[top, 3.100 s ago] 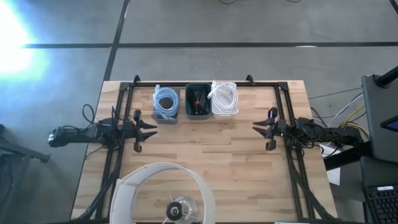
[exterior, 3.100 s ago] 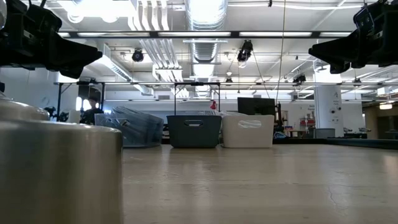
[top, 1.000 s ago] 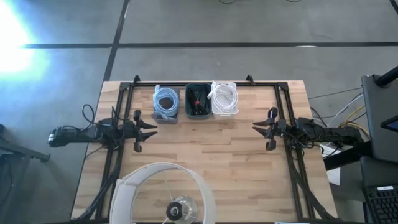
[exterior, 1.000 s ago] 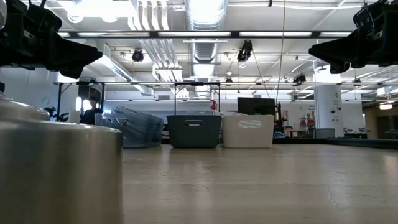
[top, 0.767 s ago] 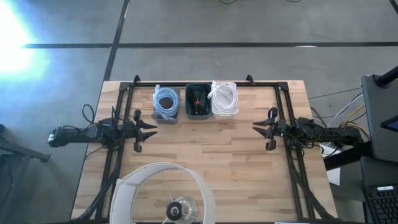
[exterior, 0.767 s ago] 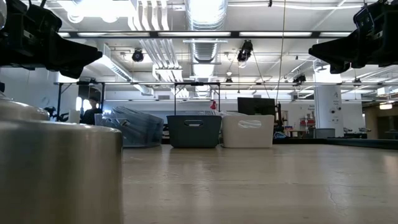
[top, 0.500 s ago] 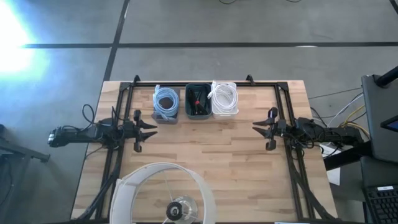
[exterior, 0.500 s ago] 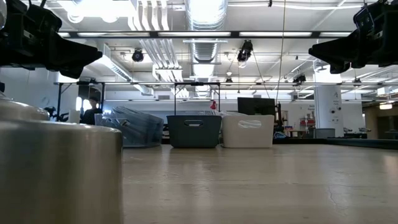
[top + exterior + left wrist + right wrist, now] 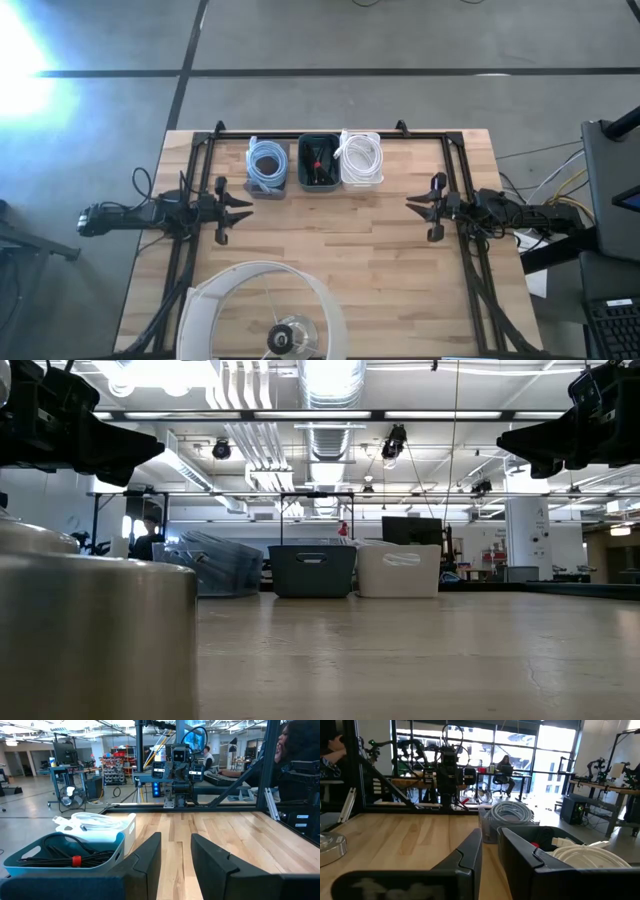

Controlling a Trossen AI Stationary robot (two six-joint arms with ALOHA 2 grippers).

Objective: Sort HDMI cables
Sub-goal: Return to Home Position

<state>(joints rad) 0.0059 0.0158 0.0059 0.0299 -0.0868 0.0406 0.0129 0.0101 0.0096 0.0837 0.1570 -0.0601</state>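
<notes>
The HDMI cables lie coiled in three small bins in a row at the table's far edge. The light blue coils (image 9: pixel 266 163) are in the clear bin, the black cables (image 9: pixel 319 164) in the dark bin, and the white coils (image 9: pixel 361 155) in the white bin. My left gripper (image 9: pixel 245 208) hovers open and empty over the table's left side, pointing right. My right gripper (image 9: pixel 410 207) hovers open and empty over the right side, pointing left. The left wrist view shows the black cables (image 9: pixel 55 851) and the white coils (image 9: pixel 92 821). The right wrist view shows the light blue coils (image 9: pixel 510 812).
A large round white ring with a metal base (image 9: pixel 265 315) stands at the table's near edge and fills the left of the low view (image 9: pixel 90 630). Black frame rails (image 9: pixel 190 250) run along the table's sides. People sit at desks in the room beyond.
</notes>
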